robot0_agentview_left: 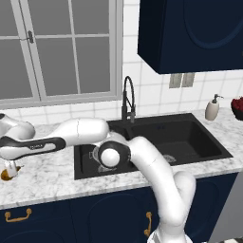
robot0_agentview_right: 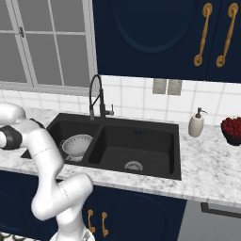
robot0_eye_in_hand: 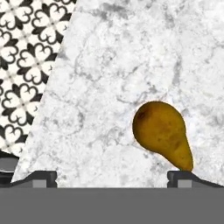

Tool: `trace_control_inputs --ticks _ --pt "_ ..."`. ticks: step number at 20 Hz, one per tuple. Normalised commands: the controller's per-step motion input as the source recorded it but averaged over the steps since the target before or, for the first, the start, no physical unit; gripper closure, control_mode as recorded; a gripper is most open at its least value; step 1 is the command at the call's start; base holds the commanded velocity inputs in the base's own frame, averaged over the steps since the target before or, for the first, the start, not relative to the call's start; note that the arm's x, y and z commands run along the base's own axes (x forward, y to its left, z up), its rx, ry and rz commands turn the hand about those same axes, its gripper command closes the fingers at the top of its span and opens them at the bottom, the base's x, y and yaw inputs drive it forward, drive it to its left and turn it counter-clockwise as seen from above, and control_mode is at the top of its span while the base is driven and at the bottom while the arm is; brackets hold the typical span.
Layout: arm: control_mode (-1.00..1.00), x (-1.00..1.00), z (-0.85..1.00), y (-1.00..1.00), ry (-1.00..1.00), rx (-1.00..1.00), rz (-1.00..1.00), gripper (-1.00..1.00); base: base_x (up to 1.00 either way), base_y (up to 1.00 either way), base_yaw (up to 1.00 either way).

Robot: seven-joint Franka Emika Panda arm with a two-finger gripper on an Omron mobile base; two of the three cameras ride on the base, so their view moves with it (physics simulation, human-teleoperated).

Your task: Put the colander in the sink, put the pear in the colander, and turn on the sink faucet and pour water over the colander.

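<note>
Pear, small and golden-brown [robot0_eye_in_hand: 162, 133], lies on its side on the white marbled tabletop [robot0_eye_in_hand: 131, 65], far to the left of the black matte double-basin sink [robot0_agentview_left: 190, 137]. From my seat I read the first step as done: the white-silver perforated colander [robot0_agentview_right: 76, 144] sits in the left basin, partly behind my arm in the left base view. The fruit is not yet in it, and I see no water at the tall black gooseneck faucet [robot0_agentview_left: 127, 99], so the pick, the carry, the drop and the lever turn are all left.

My hand [robot0_eye_in_hand: 112, 177] hangs low over the tabletop with its fingertips spread wide and nothing between them. The pear's narrow end sits right at one fingertip [robot0_eye_in_hand: 181, 176] rather than centred in the gap, so I judge a sideways shift is needed before closing.

For room: the tabletop's edge runs diagonally close by in the hand view, with patterned floor tile [robot0_eye_in_hand: 22, 65] beyond it, so a nudged pear could roll off. The marble around the fruit looks bare, and the route back to the left basin passes the faucet standing behind the divider.
</note>
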Motion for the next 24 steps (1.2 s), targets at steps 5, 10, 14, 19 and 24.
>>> trace_control_inputs --ticks 5,10,14,19,24 --pt "-1.0 0.12 -0.11 0.0 -0.23 0.01 0.32 -1.0 0.0 0.0 0.0" --pt "-1.0 0.0 -0.11 -0.02 -0.02 0.05 0.23 -1.0 0.0 0.0 0.0" --pt "-1.0 0.1 -0.19 -0.09 0.0 0.04 0.16 -1.0 0.0 0.0 0.0" --pt "-1.0 0.09 -0.33 -0.1 0.0 0.02 0.16 -1.0 0.0 0.0 0.0" --pt "-1.0 0.12 -0.38 -0.1 0.0 0.04 0.17 -1.0 0.0 0.0 0.0"
